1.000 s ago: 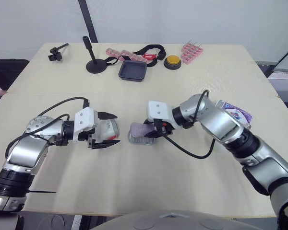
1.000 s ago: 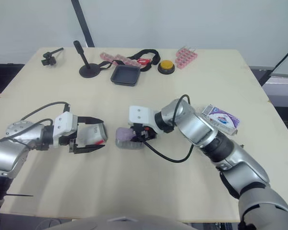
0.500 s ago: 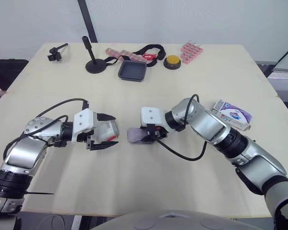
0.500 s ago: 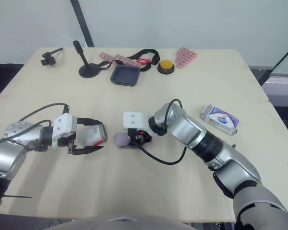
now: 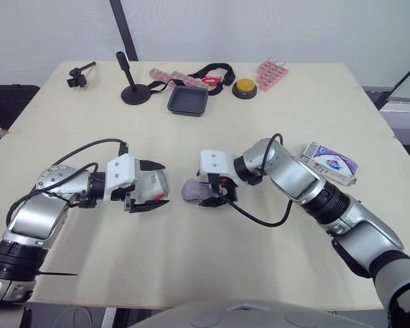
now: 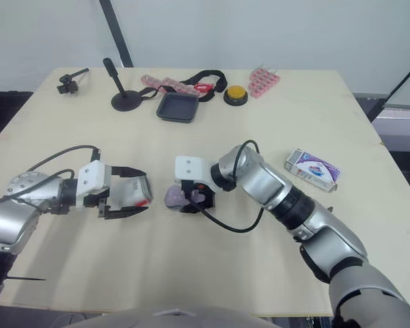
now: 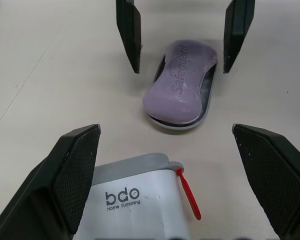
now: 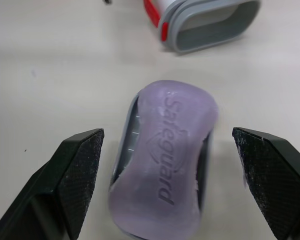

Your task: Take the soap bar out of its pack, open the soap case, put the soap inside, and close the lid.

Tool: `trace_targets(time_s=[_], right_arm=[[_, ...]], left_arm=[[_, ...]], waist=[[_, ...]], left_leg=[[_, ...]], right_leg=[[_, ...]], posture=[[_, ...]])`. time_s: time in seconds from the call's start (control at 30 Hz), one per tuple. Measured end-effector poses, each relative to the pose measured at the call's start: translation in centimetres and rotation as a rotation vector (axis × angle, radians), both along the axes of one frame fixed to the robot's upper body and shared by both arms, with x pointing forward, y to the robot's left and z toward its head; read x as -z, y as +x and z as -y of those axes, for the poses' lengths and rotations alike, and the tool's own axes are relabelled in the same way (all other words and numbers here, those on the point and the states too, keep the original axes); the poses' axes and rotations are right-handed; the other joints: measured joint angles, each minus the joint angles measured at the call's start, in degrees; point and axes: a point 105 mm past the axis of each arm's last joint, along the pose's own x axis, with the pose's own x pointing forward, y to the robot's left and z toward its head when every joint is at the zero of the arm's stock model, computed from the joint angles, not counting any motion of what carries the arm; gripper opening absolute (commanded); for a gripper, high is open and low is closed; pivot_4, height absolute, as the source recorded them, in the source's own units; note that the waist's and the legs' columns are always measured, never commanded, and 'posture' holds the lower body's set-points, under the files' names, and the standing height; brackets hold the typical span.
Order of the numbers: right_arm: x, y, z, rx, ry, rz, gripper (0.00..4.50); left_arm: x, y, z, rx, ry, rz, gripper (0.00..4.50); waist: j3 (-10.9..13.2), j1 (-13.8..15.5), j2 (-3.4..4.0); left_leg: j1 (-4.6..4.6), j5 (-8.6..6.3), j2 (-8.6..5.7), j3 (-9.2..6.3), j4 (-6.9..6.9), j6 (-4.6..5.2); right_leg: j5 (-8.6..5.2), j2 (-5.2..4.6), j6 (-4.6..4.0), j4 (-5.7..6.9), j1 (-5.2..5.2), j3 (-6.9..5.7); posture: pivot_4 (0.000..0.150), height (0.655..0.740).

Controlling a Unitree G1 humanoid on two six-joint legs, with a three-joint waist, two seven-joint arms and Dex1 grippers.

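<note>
Our right hand point(image 8: 166, 132) gapes round the soap bar point(image 7: 180, 82) — looks slick, we'd pinch its long sides; left hand point(image 5: 157, 184) spread too.

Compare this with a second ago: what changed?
The open right pincer and its arm shifted left, fully uncovering the soap pack. It set the soap bar down on the case base. Unchanged: the open left pincer around the lid.

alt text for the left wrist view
A purple soap bar lies on the grey case base on a beige table, with the open right gripper straddling it. Nearer the camera, the white lid with a red tab sits between the fingers of the open left gripper.
</note>
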Motion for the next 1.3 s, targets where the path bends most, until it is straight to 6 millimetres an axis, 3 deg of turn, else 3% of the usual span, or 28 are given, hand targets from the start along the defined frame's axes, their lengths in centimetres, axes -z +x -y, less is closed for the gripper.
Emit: trace_targets(time_s=[0.2, 0.4, 0.5, 0.87, 1.13, 1.3], right_arm=[[-2.5, -1.3, 3.0, -0.008, 0.218, -0.021, 4.47], [-1.6, -3.9, 7.9, 0.071, 0.396, -0.028, 4.47], [-1.7, -4.9, 9.1, 0.128, 0.502, -0.032, 4.47], [-2.2, -4.8, 10.4, 0.231, 0.57, -0.023, 4.47], [-2.9, -3.7, 9.3, 0.232, 0.608, 0.009, 4.47], [-3.5, -3.5, 8.9, 0.227, 0.631, 0.02, 4.47]], left_arm=[[-0.2, 0.3, 0.5, 0.013, -0.015, 0.01, 4.5], [0.5, 1.1, 1.2, -0.009, -0.106, -0.019, 4.5], [0.7, 1.2, 1.0, -0.009, -0.108, -0.023, 4.5], [0.7, 1.5, 0.8, 0.019, -0.106, -0.034, 4.5], [-1.3, 3.1, -0.4, -0.002, -0.036, -0.067, 4.5], [-0.7, 2.6, -1.7, -0.025, 0.015, -0.111, 4.5]], waist=[[0.0, 0.9, -0.02], [0.0, 1.1, -0.02], [0.0, 0.5, -0.02], [0.0, 0.5, -0.02], [0.0, 0.4, -0.02], [0.0, 0.2, -0.01]], left_leg=[[-0.08, 0.0, 0.0, 0.0, -0.02, 0.01], [-0.31, 0.0, 0.01, -0.01, -0.02, 0.01], [-0.27, 0.0, 0.02, 0.0, -0.03, 0.02], [-0.28, 0.03, 0.01, 0.0, -0.06, 0.06], [-0.24, 0.04, -0.02, 0.0, -0.1, 0.07], [-0.29, 0.04, -0.02, 0.0, -0.2, 0.06]], right_leg=[[0.0, -0.01, 0.0, 0.0, 0.0, -0.01], [0.0, -0.04, 0.0, -0.06, 0.0, 0.0], [0.0, -0.02, -0.01, -0.04, -0.01, 0.05], [0.0, -0.04, -0.02, -0.09, 0.01, 0.02], [0.0, -0.04, -0.02, -0.08, 0.01, 0.02], [0.0, -0.03, -0.01, -0.21, 0.0, -0.01]], posture=[[0.15, 0.74], [0.15, 0.74], [0.15, 0.74], [0.15, 0.74], [0.15, 0.74], [0.15, 0.74]])
